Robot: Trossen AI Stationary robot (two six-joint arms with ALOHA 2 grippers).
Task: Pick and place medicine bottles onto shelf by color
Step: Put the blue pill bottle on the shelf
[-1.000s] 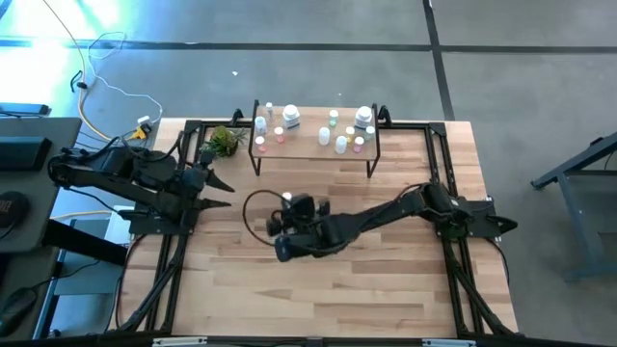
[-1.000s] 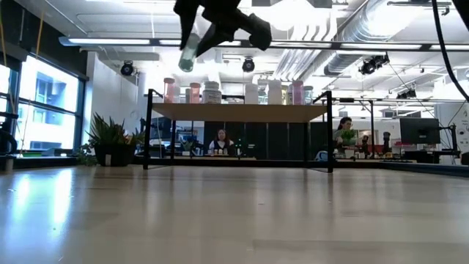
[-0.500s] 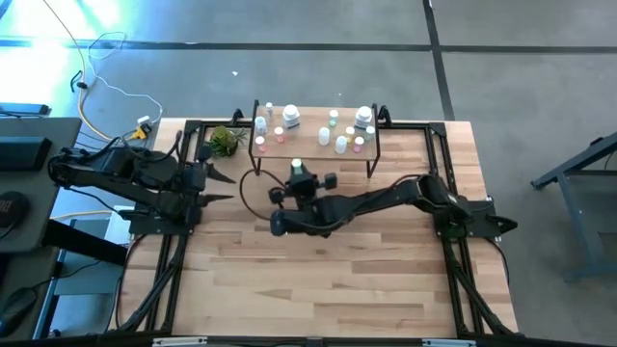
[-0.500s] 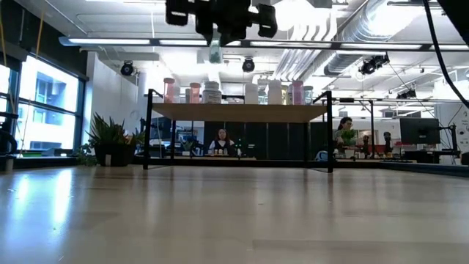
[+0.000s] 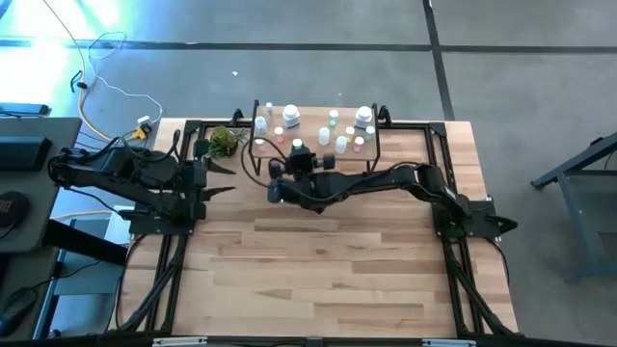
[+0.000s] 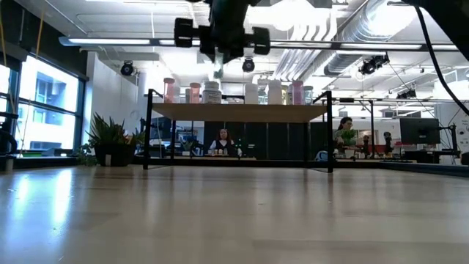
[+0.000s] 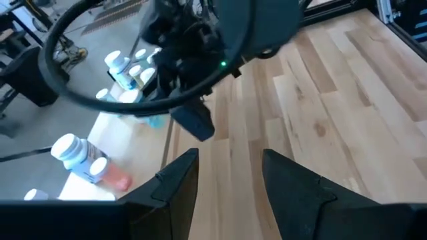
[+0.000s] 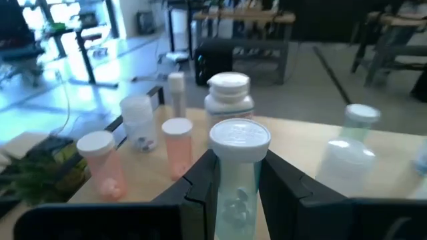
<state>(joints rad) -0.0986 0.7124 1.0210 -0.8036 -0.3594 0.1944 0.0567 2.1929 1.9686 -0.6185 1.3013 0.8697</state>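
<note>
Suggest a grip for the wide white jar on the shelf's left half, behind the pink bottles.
Probably grip the wide white jar by its body just below the cap, from straight above: it stands upright, top clear, while pink bottles crowd its front. The right gripper, shut on a pale green bottle, must place that first. Left gripper waits open.

Two dark, near-black robot arms, the left arm (image 5: pixel 125 178) and the right arm (image 5: pixel 386 183), are built of slim jointed segments ending in bulkier blocky wrist housings. A thin black cable (image 7: pixel 100 100) loops in a wide arc around the right arm's wrist, where a small green indicator light (image 7: pixel 223 64) glows on the dark casing. Each arm ends in a pair of matte black, wedge-shaped fingers (image 7: pixel 175 183) with flat, angular faces, those of the right arm (image 8: pixel 201 183) showing stepped edges along their inner sides.
</note>
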